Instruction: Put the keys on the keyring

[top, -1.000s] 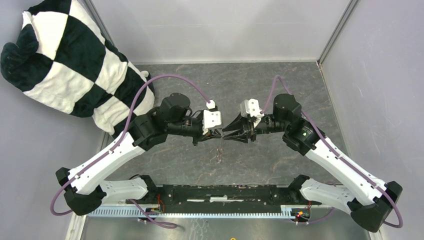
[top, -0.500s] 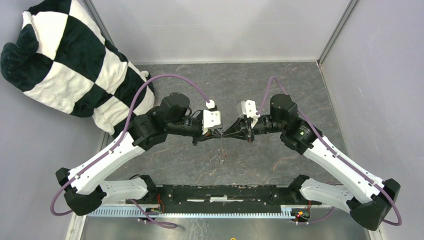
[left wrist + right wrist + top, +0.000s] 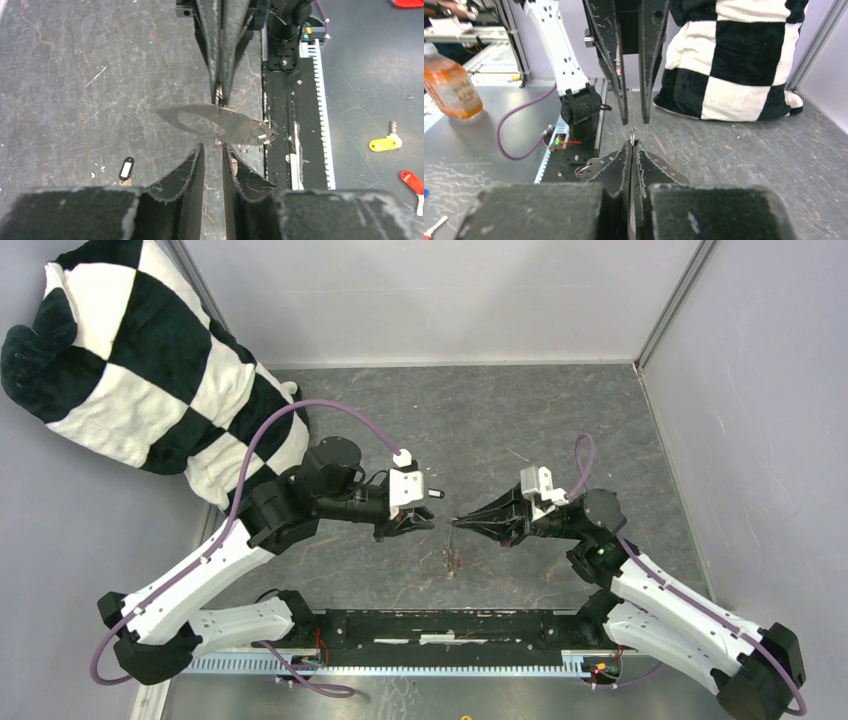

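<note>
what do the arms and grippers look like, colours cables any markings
Both arms pair white lower links with black joints and wrists: left arm, right arm. A purple cable runs along each. The left gripper and right gripper have two tapered black fingers with scuffed edges. Each wrist carries a small white block. A green light glows on the right arm.

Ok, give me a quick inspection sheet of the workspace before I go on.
Surface: tabletop dark, scuffed, scratched.
Job's things: keyring pinched in the right end effector; black-tagged key lying loose on the table.
Clutter: checkered cushion at the far left corner; yellow-tagged key beyond the near rail.
End effectors: left end effector open, facing the ring; right shut.
Cables: purple cable looped high, clear of the ring.
Surroundings: pale walls; orange bottle off the table.
</note>
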Robot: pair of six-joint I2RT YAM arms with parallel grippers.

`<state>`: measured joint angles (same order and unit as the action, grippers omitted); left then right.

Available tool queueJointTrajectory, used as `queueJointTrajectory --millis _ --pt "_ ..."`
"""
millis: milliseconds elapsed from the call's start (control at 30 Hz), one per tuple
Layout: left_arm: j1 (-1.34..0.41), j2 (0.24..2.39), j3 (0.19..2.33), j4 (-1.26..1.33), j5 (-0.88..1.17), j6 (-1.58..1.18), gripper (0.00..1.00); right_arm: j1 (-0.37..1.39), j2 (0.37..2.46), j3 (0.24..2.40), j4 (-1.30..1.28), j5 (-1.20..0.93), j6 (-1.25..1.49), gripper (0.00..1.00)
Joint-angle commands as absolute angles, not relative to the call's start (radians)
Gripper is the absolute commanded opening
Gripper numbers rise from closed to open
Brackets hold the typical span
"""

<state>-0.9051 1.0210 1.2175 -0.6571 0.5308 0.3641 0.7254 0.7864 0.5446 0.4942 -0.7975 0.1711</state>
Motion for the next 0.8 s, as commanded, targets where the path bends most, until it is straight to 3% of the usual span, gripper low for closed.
queueJointTrajectory --millis 0,100,133,167,400,767 --pt "-0.899 0.985 1.185 -0.586 0.625 0.280 0.27 0.724 0.788 0.487 0.913 -0.755 0.385 0.01" --pt "-0.899 0.993 1.172 -0.540 0.659 0.244 0.37 0.725 0.806 0.461 1.014 -0.749 0.450 0.01" --pt "-0.900 0.995 1.166 -0.520 0.656 0.221 0.49 0.726 0.812 0.457 1.036 -0.750 0.464 0.01" --pt "-0.899 0.998 1.162 -0.503 0.650 0.210 0.52 0.726 0.815 0.452 1.053 -0.748 0.472 0.01" --pt "-0.899 1.004 1.179 -0.436 0.633 0.164 0.53 0.727 0.823 0.405 1.122 -0.743 0.517 0.01" --pt "-0.899 1.010 1.167 -0.409 0.703 0.152 0.42 0.732 0.866 0.408 1.171 -0.745 0.543 0.01"
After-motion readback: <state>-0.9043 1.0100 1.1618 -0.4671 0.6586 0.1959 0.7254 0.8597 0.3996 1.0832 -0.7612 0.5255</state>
